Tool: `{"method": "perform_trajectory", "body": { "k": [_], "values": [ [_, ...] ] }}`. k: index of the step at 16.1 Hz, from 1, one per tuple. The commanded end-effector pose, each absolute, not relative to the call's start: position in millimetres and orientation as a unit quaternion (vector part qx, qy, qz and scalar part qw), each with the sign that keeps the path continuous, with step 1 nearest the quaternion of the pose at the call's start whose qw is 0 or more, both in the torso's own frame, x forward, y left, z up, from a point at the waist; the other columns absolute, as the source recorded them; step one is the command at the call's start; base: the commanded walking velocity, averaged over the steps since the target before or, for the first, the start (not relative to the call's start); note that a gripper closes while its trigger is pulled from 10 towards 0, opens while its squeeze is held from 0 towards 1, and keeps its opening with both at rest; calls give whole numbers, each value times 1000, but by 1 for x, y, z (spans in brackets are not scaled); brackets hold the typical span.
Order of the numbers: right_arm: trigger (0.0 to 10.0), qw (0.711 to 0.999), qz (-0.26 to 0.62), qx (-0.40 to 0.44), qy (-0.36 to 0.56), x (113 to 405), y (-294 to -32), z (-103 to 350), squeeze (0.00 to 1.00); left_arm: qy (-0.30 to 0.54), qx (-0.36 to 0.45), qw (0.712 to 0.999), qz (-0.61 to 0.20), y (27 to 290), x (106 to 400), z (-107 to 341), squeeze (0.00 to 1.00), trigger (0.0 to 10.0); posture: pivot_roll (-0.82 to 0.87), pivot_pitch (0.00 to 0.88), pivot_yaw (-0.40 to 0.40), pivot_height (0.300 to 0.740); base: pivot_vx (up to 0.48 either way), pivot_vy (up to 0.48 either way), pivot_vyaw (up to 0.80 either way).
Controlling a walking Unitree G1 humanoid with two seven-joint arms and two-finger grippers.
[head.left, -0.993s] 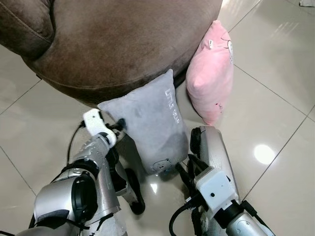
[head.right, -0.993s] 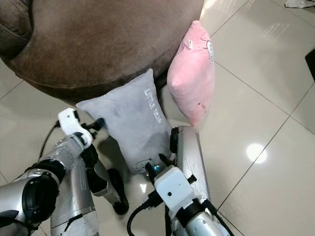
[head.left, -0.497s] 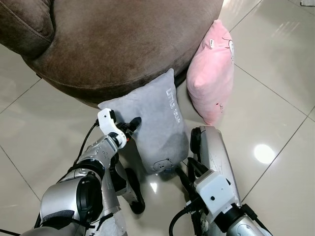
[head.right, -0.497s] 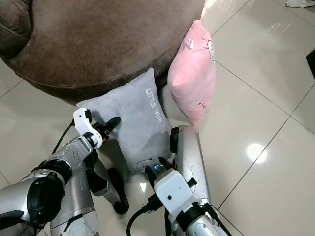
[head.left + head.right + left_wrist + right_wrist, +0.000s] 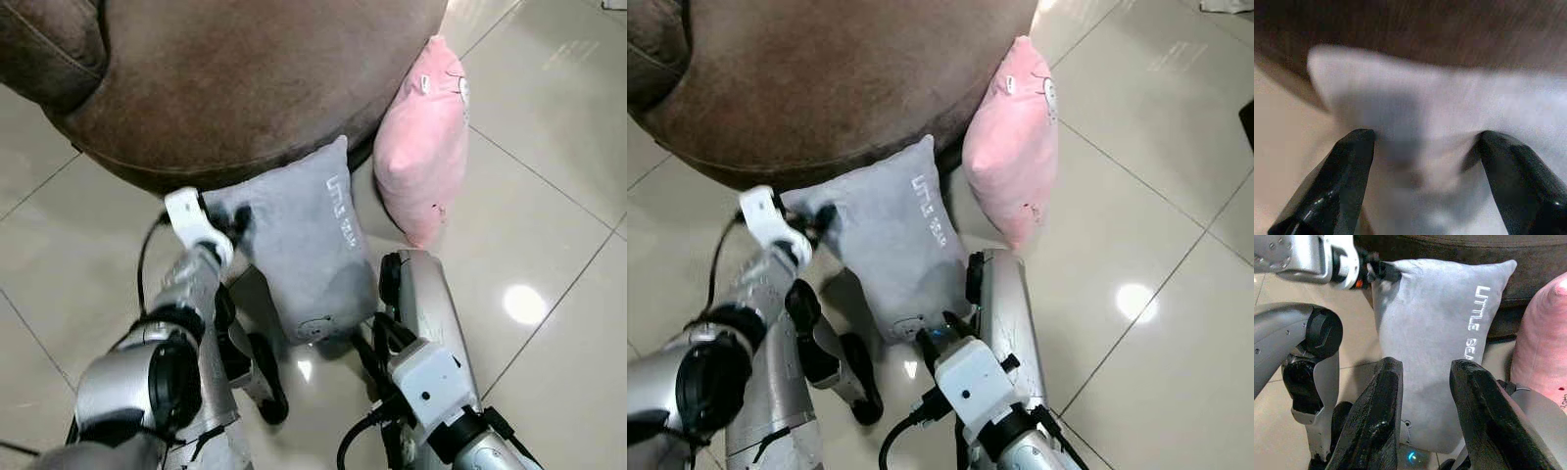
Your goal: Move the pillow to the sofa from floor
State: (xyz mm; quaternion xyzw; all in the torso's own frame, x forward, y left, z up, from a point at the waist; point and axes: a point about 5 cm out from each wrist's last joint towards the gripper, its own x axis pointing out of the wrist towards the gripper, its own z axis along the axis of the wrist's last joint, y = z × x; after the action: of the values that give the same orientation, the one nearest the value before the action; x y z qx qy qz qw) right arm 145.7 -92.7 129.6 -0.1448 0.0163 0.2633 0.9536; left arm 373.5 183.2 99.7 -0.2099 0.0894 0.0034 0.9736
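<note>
Left pincer (image 5: 1420, 161) has reached grey pillow's (image 5: 304, 240) corner.

A pink pillow (image 5: 423, 147) is standing on edge in the upper right of the frame, leaning against the furniture behind it, with its lower corner resting on the floor. A small white tag (image 5: 424, 85) is showing near its top, and small dark markings are showing on its right face. The floor (image 5: 549, 196) is running across the frame in glossy beige tiles with dark grout lines. A bright spot of light (image 5: 525, 305) is reflecting on a tile at lower right.
</note>
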Motion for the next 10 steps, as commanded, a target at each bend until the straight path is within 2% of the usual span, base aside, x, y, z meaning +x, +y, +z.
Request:
{"method": "perform_trajectory", "body": {
  "k": [1, 3, 5, 7, 10],
  "values": [
    [10000, 955, 264, -135, 19, 142, -91, 130, 0, 84, -193, 977, 31, 193, 372, 99, 0, 10000, -268, 470, 100, 467, 0, 0, 0],
    [10000, 955, 264, -134, 19, 141, -91, 130, 0, 88, -224, 970, 39, 194, 373, 100, 0, 10000, -267, 462, 105, 467, 0, 0, 0],
    [10000, 955, 263, -135, 20, 140, -91, 129, 0, 101, -257, 961, 13, 187, 372, 96, 0, 10000, -268, 461, 108, 467, 0, 0, 0],
    [10000, 955, 263, -135, 22, 139, -91, 129, 0, 134, -222, 965, -25, 174, 368, 86, 0, 10000, -270, 459, 109, 467, 0, 0, 0],
    [10000, 956, 262, -134, 22, 138, -91, 129, 0, 166, -179, 969, -24, 170, 364, 78, 0, 10000, -269, 462, 113, 467, 0, 0, 0]
  ]
}}
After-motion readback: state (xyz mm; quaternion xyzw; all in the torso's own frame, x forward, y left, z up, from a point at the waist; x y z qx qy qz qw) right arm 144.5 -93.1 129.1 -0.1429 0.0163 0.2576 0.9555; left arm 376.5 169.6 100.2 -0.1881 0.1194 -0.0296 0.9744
